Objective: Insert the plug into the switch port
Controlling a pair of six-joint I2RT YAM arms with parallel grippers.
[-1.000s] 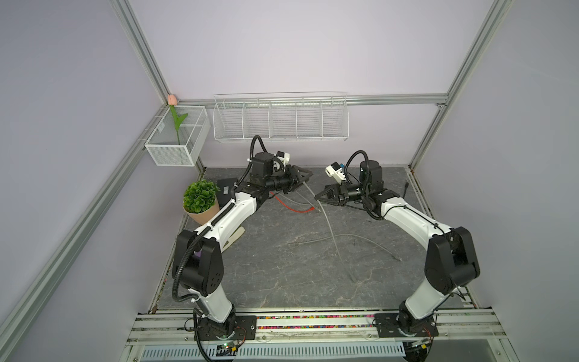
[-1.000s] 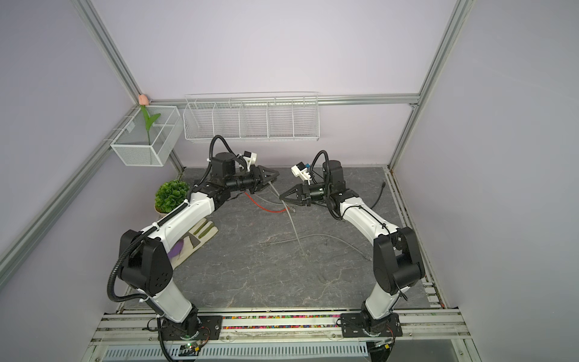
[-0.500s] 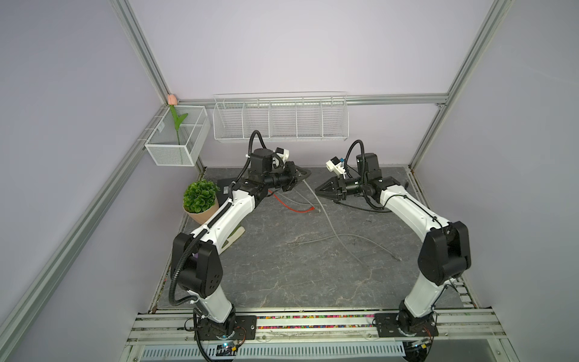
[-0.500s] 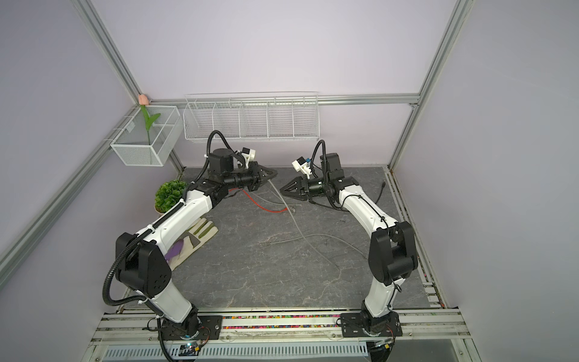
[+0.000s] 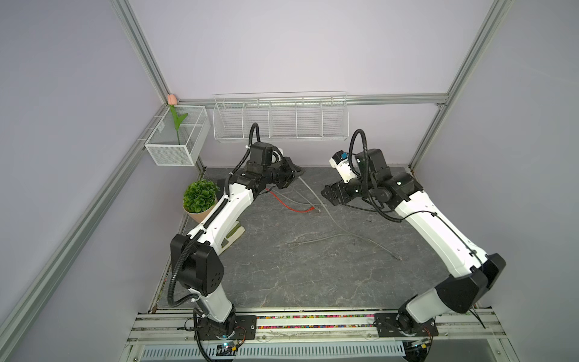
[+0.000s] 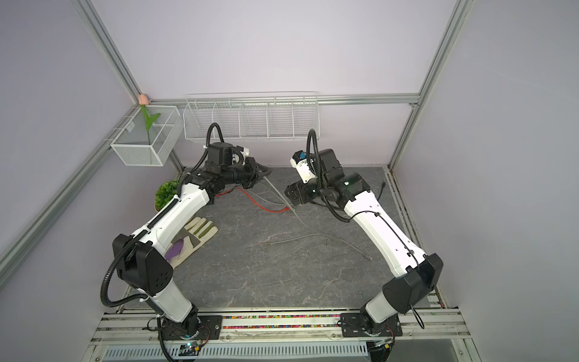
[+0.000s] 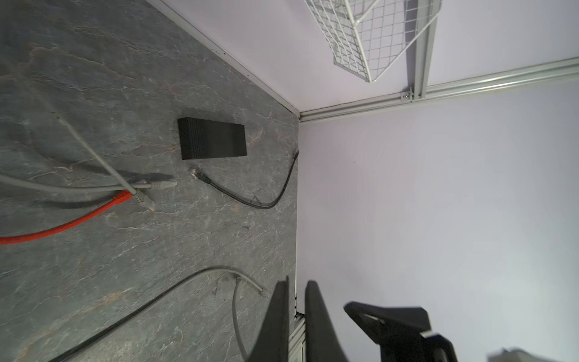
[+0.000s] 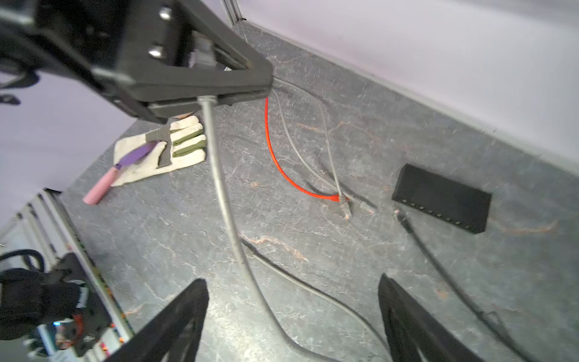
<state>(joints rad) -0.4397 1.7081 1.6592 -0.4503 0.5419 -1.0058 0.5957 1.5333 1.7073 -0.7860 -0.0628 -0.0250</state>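
My left fingers [image 8: 247,86] are clamped on the grey cable [image 8: 219,175] close to what seems its plug [image 8: 203,53], in the upper left of the right wrist view, lifted off the worktop [image 8: 407,119]. My right fingers [image 5: 328,193] stand wide apart and hold nothing, and that cable runs down between them in the same view. The switch [image 8: 441,200] lies at the right there, its port row facing the end of the black cable [image 8: 423,247] just beside it. As I judge it, nothing holds the switch, so a push could slide it. I cannot tell how the plug sits in my grip, so it could jam. The trailing slack could also snag the red cable [image 8: 267,125].
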